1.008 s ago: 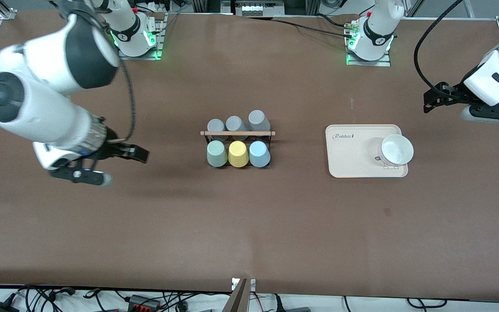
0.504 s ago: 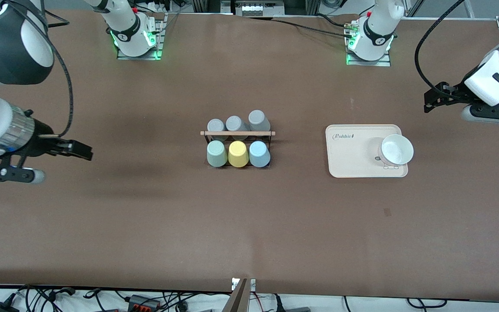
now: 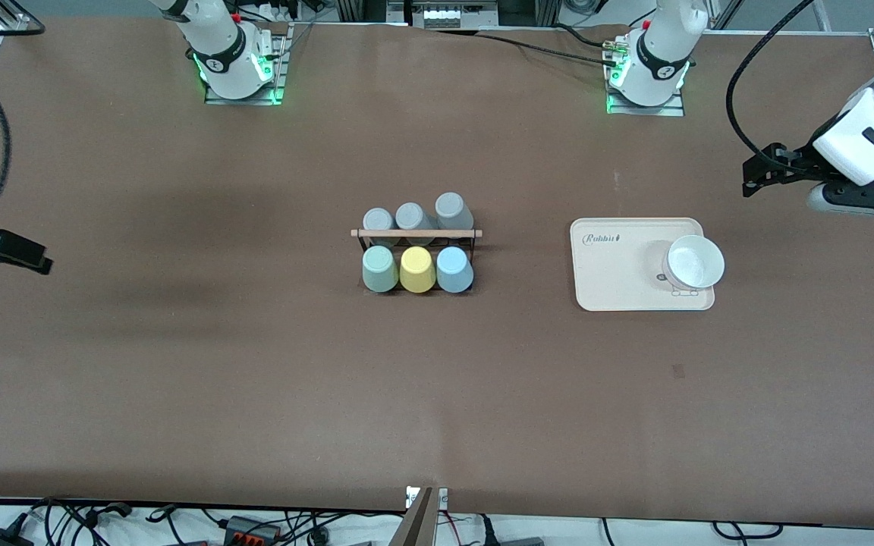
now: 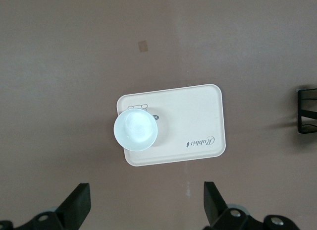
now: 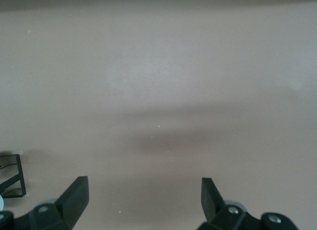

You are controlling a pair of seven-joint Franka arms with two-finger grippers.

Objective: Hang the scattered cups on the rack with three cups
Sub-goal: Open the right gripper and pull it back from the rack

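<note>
The black wire rack [image 3: 416, 233] with a wooden top rod stands mid-table. Three grey cups [image 3: 411, 216] hang upside down on its row nearer the robots' bases. On the row nearer the front camera sit the mint green cup [image 3: 379, 269], a yellow cup [image 3: 417, 269] and the light blue cup [image 3: 454, 269]. My right gripper [image 3: 27, 260] is open and empty over bare table at the right arm's end; it shows in the right wrist view [image 5: 143, 188]. My left gripper [image 3: 756, 176] is open and empty, held high over the table at the left arm's end; it shows in the left wrist view [image 4: 146, 200].
A cream tray [image 3: 619, 280] lies between the rack and the left arm's end, with a white bowl [image 3: 695, 262] on it; both show in the left wrist view, tray [image 4: 198, 121] and bowl [image 4: 135, 130]. A rack edge shows in each wrist view [image 4: 307, 111] [image 5: 12, 175].
My right arm has drawn away from the rack toward its own end of the table, now mostly out of the front view. The left arm and all cups have not moved.
</note>
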